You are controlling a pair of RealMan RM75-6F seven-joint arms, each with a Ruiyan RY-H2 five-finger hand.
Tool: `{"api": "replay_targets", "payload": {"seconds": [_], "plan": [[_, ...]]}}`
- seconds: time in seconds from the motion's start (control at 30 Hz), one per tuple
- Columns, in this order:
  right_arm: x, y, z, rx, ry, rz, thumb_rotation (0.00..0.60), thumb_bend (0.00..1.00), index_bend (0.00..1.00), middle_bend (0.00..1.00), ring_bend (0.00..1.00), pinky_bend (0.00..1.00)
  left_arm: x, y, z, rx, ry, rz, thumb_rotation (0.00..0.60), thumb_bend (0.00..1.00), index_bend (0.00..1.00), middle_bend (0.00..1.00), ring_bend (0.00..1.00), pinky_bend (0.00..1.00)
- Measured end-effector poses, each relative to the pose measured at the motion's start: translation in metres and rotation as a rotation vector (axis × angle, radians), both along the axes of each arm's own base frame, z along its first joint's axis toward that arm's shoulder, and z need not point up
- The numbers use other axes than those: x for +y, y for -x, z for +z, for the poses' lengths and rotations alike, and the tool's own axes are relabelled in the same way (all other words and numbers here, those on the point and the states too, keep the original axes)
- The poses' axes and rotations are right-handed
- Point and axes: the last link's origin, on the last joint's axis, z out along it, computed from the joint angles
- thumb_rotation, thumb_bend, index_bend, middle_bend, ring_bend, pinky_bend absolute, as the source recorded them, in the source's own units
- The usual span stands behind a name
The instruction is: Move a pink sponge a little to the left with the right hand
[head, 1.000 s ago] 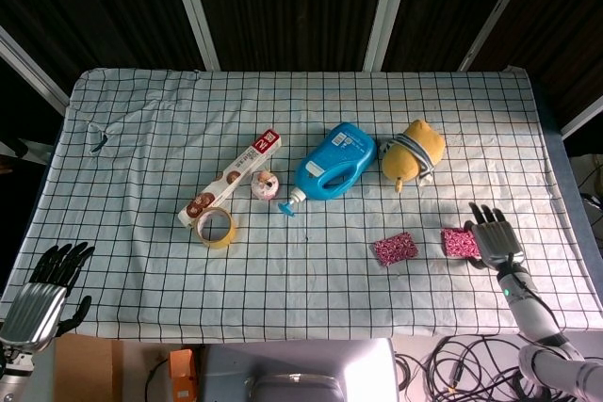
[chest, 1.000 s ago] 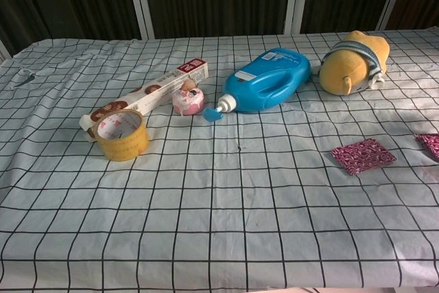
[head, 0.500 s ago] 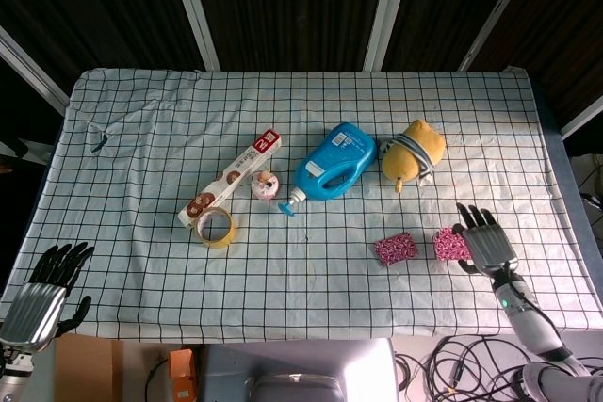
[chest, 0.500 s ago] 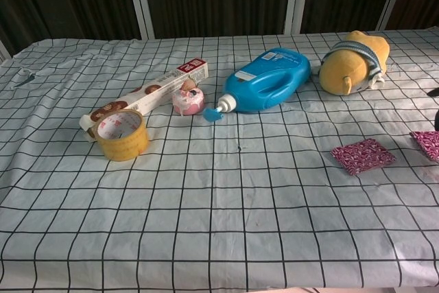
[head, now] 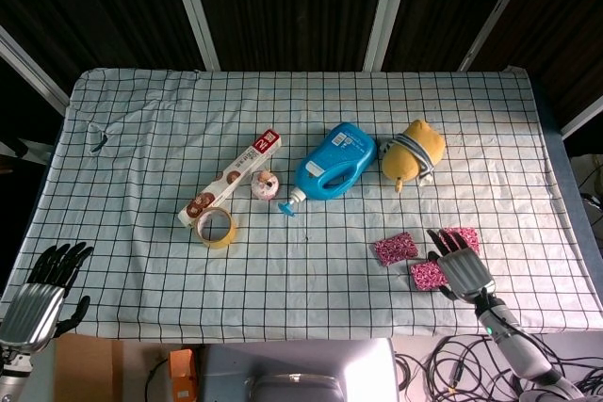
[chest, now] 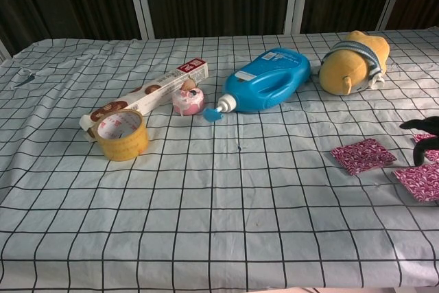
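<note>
My right hand (head: 462, 270) lies flat with fingers spread, resting on a pink sponge (head: 429, 275), a speckled, flat square on the checked cloth (head: 311, 270) near the table's front edge. A second pink sponge (head: 395, 248) sits just beside it. My left hand (head: 42, 291) hangs off the table, fingers apart.

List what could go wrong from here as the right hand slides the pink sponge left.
1. The pushed sponge already lies close to the other pink sponge; further sliding could bump or overlap it.
2. The right hand seems to rest on the sponge rather than grip it, so the sponge may slip out or twist.
3. A third pink piece shows by the fingers and could get dragged along.
</note>
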Motion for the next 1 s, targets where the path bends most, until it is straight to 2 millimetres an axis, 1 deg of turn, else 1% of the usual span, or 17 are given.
{"api": "replay_targets", "payload": {"seconds": [0.03, 0.13, 0.2, 0.27, 0.47, 0.57, 0.67, 0.77, 0.87, 0.9, 1.0], "plan": [[0.0, 0.0, 0.0, 0.0, -0.002, 0.001, 0.6, 0.21, 0.4, 0.0, 0.0, 0.11, 0.0, 0.0, 0.0, 0.0, 0.0, 0.0, 0.6, 0.45, 0.0, 0.06, 0.01, 0.0], [0.004, 0.0, -0.003, 0.006, -0.012, 0.012, 0.6, 0.21, 0.25, 0.0, 0.0, 0.11, -0.001, 0.0, 0.001, -0.003, -0.002, -0.002, 0.6, 0.45, 0.0, 0.06, 0.01, 0.0], [0.007, 0.0, -0.004, 0.011, -0.018, 0.018, 0.6, 0.21, 0.2, 0.0, 0.0, 0.11, -0.001, 0.0, 0.001, -0.004, -0.002, -0.002, 0.6, 0.45, 0.0, 0.06, 0.01, 0.0], [0.009, -0.001, -0.002, 0.008, -0.018, 0.017, 0.6, 0.21, 0.18, 0.0, 0.0, 0.11, -0.002, 0.0, 0.001, -0.006, -0.004, -0.004, 0.6, 0.45, 0.0, 0.06, 0.01, 0.0], [0.018, -0.001, 0.013, -0.011, 0.005, 0.016, 0.6, 0.21, 0.13, 0.0, 0.0, 0.11, -0.004, 0.0, 0.004, -0.011, -0.011, -0.01, 0.6, 0.45, 0.0, 0.06, 0.01, 0.0], [0.023, -0.002, 0.025, -0.041, 0.045, 0.02, 0.6, 0.21, 0.12, 0.0, 0.0, 0.11, -0.004, -0.001, 0.004, -0.013, -0.013, -0.011, 0.6, 0.45, 0.0, 0.06, 0.01, 0.0], [0.029, -0.004, 0.042, -0.087, 0.117, 0.023, 0.6, 0.21, 0.1, 0.0, 0.0, 0.11, -0.005, -0.002, 0.005, -0.016, -0.015, -0.017, 0.6, 0.45, 0.0, 0.06, 0.01, 0.0], [0.04, -0.003, 0.064, -0.131, 0.228, 0.012, 0.6, 0.21, 0.05, 0.0, 0.0, 0.1, -0.006, -0.001, 0.005, -0.017, -0.017, -0.017, 0.6, 0.45, 0.0, 0.06, 0.01, 0.0], [0.059, 0.0, 0.087, -0.163, 0.357, -0.011, 0.6, 0.21, 0.04, 0.0, 0.0, 0.09, -0.007, -0.002, 0.005, -0.02, -0.017, -0.02, 0.6, 0.45, 0.0, 0.06, 0.01, 0.0], [0.067, 0.002, 0.095, -0.177, 0.408, -0.019, 0.6, 0.21, 0.04, 0.0, 0.0, 0.09, -0.008, -0.003, 0.005, -0.02, -0.016, -0.023, 0.6, 0.45, 0.0, 0.06, 0.01, 0.0], [0.09, 0.011, 0.111, -0.218, 0.515, -0.042, 0.6, 0.21, 0.04, 0.0, 0.0, 0.08, -0.009, -0.003, 0.003, -0.016, -0.013, -0.026, 0.6, 0.45, 0.0, 0.06, 0.01, 0.0]]}}
